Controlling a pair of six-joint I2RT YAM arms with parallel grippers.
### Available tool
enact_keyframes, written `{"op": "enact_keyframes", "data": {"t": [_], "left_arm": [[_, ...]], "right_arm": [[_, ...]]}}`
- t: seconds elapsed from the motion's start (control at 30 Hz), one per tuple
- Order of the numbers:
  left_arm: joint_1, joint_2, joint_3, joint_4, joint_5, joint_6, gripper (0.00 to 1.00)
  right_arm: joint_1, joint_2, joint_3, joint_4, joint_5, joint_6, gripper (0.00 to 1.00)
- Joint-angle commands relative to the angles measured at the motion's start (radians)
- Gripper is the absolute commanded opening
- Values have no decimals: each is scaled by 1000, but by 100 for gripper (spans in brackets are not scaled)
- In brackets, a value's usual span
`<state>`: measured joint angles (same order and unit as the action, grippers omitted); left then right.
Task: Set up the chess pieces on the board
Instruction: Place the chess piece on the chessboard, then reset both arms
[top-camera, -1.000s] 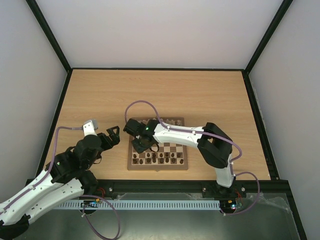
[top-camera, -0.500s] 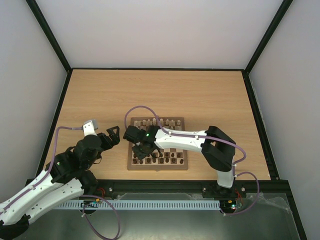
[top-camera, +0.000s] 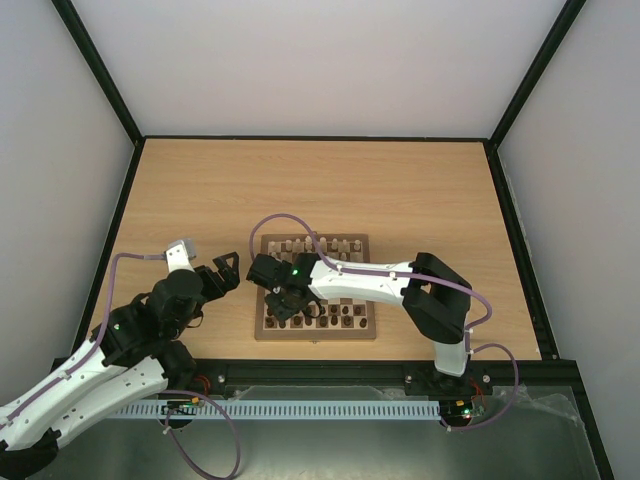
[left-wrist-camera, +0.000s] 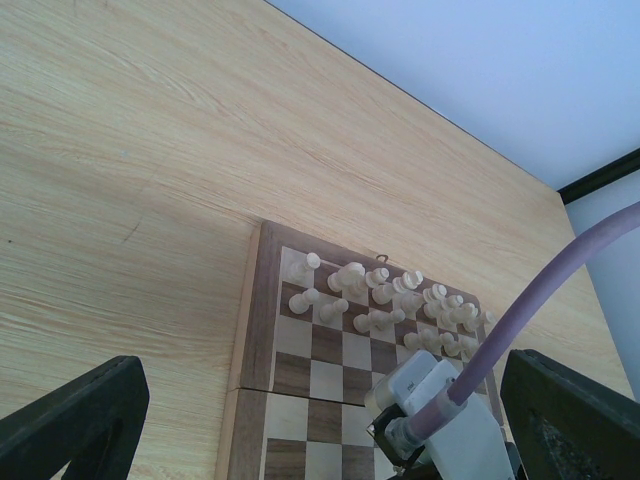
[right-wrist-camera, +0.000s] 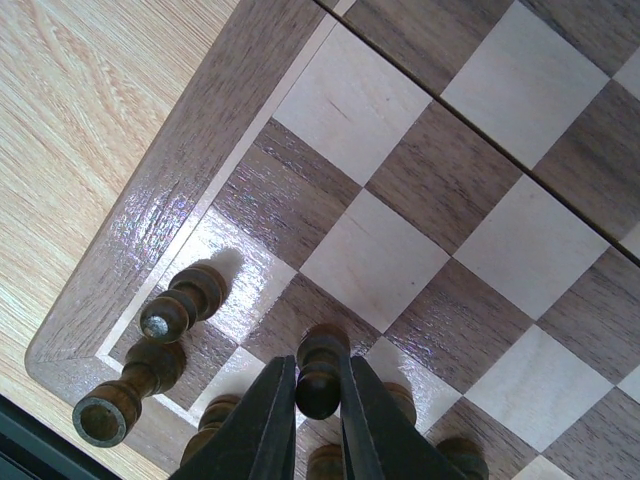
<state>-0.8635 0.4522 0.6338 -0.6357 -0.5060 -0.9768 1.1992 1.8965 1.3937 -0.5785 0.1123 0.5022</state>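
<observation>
The board (top-camera: 316, 333) lies at the table's middle, with pale chess pieces (top-camera: 315, 245) in its far rows and dark ones (top-camera: 330, 318) in its near rows. My right gripper (top-camera: 283, 300) is over the board's near-left corner. It is shut on a dark pawn (right-wrist-camera: 322, 352), which hangs upright between the fingers (right-wrist-camera: 272, 420) with its base close above a dark square. Two dark pieces (right-wrist-camera: 185, 300) stand beside it by the corner. My left gripper (top-camera: 225, 272) is open and empty to the left of the board. Its wrist view shows the pale pieces (left-wrist-camera: 380, 300).
The board's border (right-wrist-camera: 150, 230) ends in bare wooden tabletop (top-camera: 330, 190) on all sides. More dark pieces (right-wrist-camera: 215, 425) stand close under the right fingers. The right arm's wrist camera and purple cable (left-wrist-camera: 520, 320) cross the left wrist view.
My right gripper has carried the dark pawn toward the board's near-left corner and come lower over the near rows. The left arm has stayed still.
</observation>
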Motion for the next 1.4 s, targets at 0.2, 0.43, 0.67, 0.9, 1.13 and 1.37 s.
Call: {"op": "enact_keyframes", "data": {"t": [0.2,0.43,0.67,0.9,1.13,1.37], "left_arm": [[4,-3,-11,-6,-14,-4,99],[4,-3,-10,-7,-16,-5,99],[4,-1,-10,-8,-15,-7,99],[4,11,-3,20,-14,7,100],[4,79,8,138,-65,95,99],[4,141,-23,287,-195,157,100]], "right_arm": [[8,-20,-19,-32,-9,8,14],[8,-24,-17,-25,-10,9,17],[8,-43,-25,-24,-6,14,23],[8,-120,-20,-41,57,27,47],[-23,-234,-8,-96,191,39,99],[-240,-571,-166,34,340,11,98]]}}
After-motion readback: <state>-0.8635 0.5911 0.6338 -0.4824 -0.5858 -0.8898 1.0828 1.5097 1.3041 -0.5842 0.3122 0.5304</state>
